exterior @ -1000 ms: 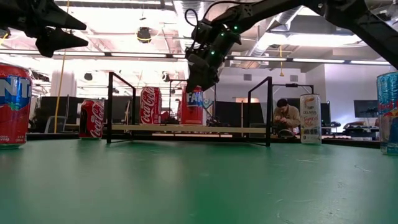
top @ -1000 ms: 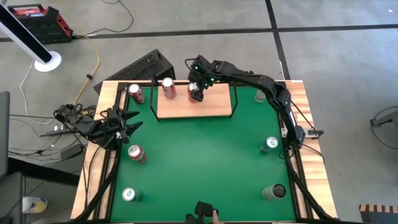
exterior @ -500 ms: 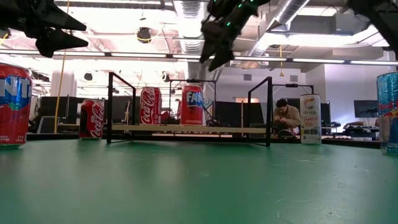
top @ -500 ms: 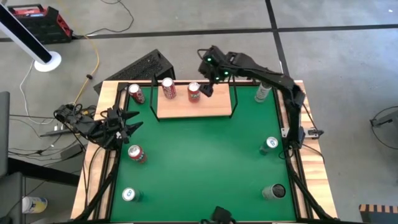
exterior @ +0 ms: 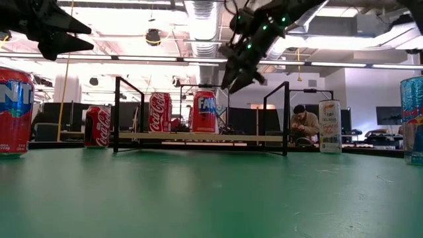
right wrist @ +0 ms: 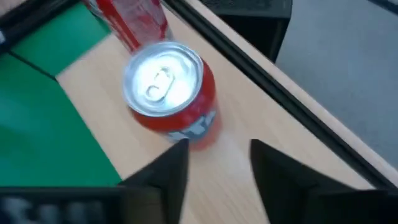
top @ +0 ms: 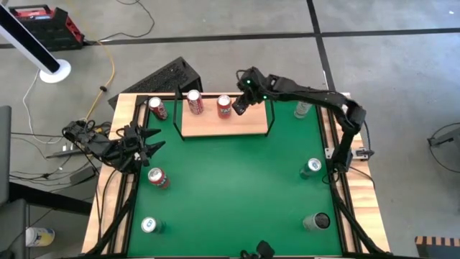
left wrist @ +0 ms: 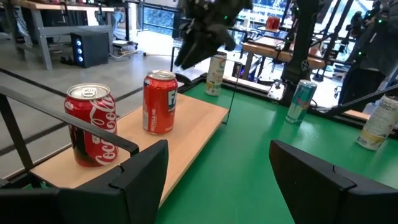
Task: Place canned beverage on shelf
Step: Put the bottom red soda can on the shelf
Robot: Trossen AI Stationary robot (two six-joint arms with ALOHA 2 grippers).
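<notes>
Right gripper [top: 239,108] above shelf [top: 244,126] (fingers parted)

Two red cans [top: 224,106] [top: 194,101] stand on the left half of the shelf [top: 248,126]; its right half is bare board. Black wire frames [exterior: 276,117] wall both ends, leaving approach from above or the front

Robotics lab: workbenches [left wrist: 56,12], ceiling ducts [exterior: 201,20].

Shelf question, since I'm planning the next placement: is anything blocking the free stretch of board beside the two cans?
Nothing stands on that part of the shelf; only the right gripper hangs above it, beside the Fanta can.
</notes>
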